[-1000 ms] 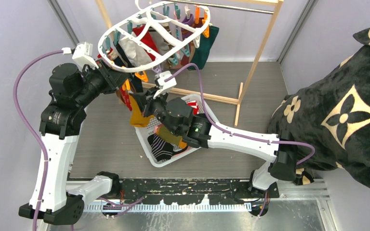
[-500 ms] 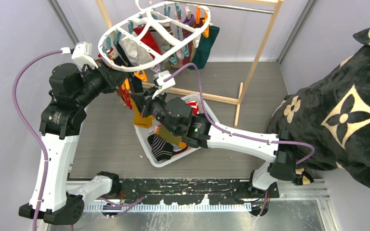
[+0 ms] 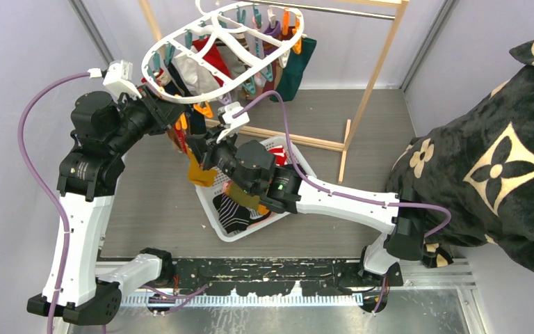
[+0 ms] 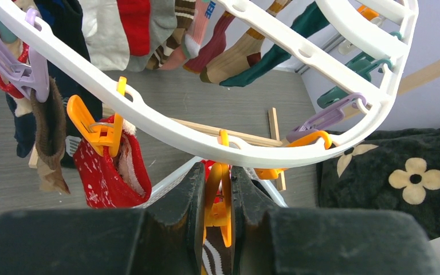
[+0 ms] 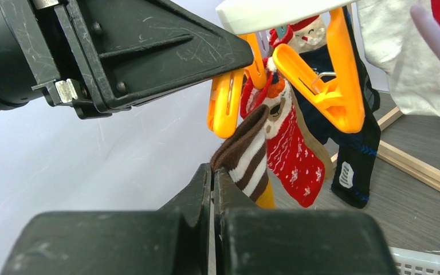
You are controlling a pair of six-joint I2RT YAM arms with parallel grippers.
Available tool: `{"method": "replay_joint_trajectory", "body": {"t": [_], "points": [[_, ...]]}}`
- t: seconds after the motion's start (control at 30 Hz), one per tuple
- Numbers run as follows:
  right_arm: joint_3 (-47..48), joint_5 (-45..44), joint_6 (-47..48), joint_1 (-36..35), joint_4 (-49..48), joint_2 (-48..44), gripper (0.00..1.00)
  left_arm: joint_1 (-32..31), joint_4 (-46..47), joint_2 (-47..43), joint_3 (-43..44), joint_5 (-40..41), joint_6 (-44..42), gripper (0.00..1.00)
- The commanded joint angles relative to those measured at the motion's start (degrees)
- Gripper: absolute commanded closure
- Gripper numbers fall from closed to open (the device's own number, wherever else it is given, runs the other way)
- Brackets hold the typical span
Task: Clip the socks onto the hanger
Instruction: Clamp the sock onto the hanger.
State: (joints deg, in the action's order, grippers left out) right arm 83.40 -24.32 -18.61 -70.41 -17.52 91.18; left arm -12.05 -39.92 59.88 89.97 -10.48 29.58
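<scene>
- Striped-cuff sock: brown-and-white cuff up, mustard foot hanging below. It is held in the air under the near rim of the hanger, above the left end of the basket.
- Right gripper: fingers pressed together, pinching the sock low on the cuff.
- Cuff top sits just beside the lower end of an orange peg. I cannot tell whether they touch.
- Left gripper: fingers clamped on that orange peg from both sides, squeezing it directly below the rim.
- Hanger: white oval ring, tilted, hooked on the top bar of the wooden rack. Teal, orange and purple pegs sit round the ring.
- Hung socks: a red Christmas sock sits in the next orange peg to the left in the left wrist view. Others hang further in: red, grey, navy, mustard and dark green.
- Basket: white mesh, on the grey worktop, with more socks inside.
- Black blanket with beige flowers lies at the far right, well apart from the hanger.
</scene>
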Motion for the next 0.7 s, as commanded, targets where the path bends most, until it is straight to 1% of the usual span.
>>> {"method": "replay_joint_trajectory", "body": {"t": [0.0, 0.23, 0.67], "points": [[3.48, 1.05, -0.22, -0.33, -2.12, 0.07, 0.99, -0.17, -1.25, -0.38, 0.35, 0.42, -0.55, 1.0], [2.39, 0.73, -0.66, -0.4, -2.8, -0.25, 0.99, -0.16, -1.3, -0.43, 0.28, 0.55, -0.47, 1.0], [4.64, 1.37, 0.76, -0.34, -2.78, 0.32, 0.99, -0.17, -1.21, -0.85, -0.59, 0.92, -0.71, 1.0]]}}
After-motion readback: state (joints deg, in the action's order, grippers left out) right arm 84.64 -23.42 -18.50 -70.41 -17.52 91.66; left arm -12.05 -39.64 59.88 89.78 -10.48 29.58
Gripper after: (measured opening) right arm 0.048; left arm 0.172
